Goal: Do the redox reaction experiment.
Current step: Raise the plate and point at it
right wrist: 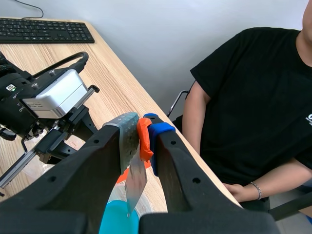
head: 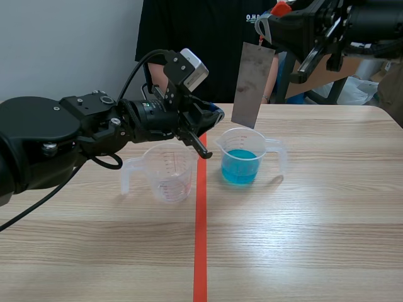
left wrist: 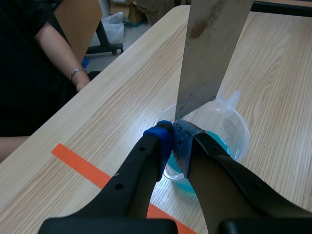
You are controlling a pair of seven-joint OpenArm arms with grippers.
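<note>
Right arm is raised across the top of the scene. Its gripper (right wrist: pixel 144 131) is clamped on an orange tab (right wrist: pixel 144 141) at the top of the metal plate (head: pixel 253 85). The plate hangs upright, slightly tilted, well above the counter (head: pixel 302 239).

We see the plate's lower edge at about rim height over the beaker (head: pixel 259 146) holding blue liquid (head: pixel 239 167). The scene view shows a gap between that edge and the liquid surface.

Left arm comes in low and roughly level, reaching just past the orange tape line (head: pixel 200 239). Its gripper (left wrist: pixel 174 139) has both pads closed together with nothing between them. The tips sit over the near rim of the blue beaker, right at the plate's lower corner. We can't tell whether they touch the plate.

An empty beaker (head: pixel 169 173) stands under the left wrist, just left of the tape line. It is apart from the blue beaker, handle pointing left. The blue beaker's handle points right.

The counter's far edge runs close behind the blue beaker, and a person (head: pixel 208 38) in a black shirt sits just beyond it. The rounded right corner is well apart from the beakers. Wood runs on from both beakers toward the robot.
</note>
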